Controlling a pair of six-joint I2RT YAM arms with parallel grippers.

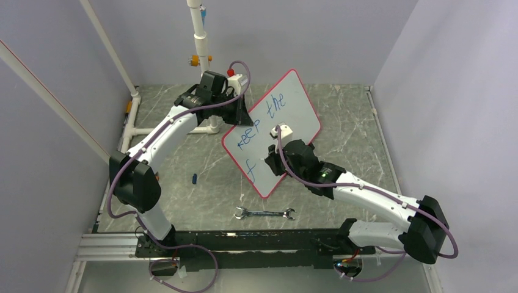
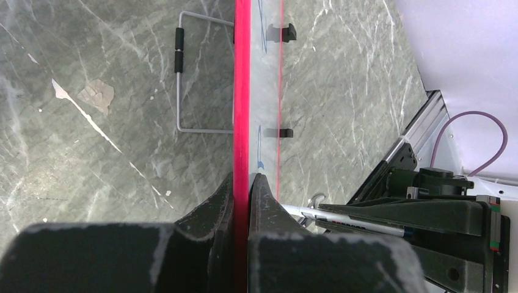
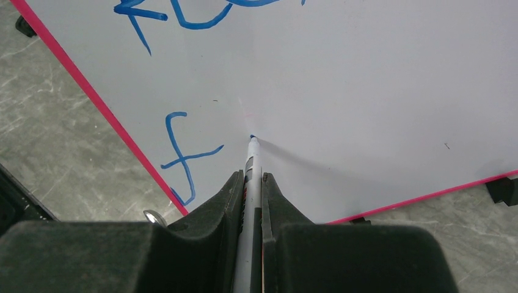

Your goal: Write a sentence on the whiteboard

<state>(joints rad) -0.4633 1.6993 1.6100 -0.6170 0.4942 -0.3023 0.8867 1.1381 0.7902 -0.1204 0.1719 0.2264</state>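
Observation:
The whiteboard stands tilted on the table, white with a red-pink rim. The sentence in blue reads "keep the" with an "f" on a lower line. My left gripper is shut on the whiteboard's red rim at its upper left edge. My right gripper is shut on a white marker. The marker's blue tip touches the board just right of the "f". In the top view the right gripper sits in front of the board's lower part.
A metal wrench lies on the table in front of the board. A small blue marker cap lies to the left. A wire stand and black clips show behind the board. White pipes stand at the back.

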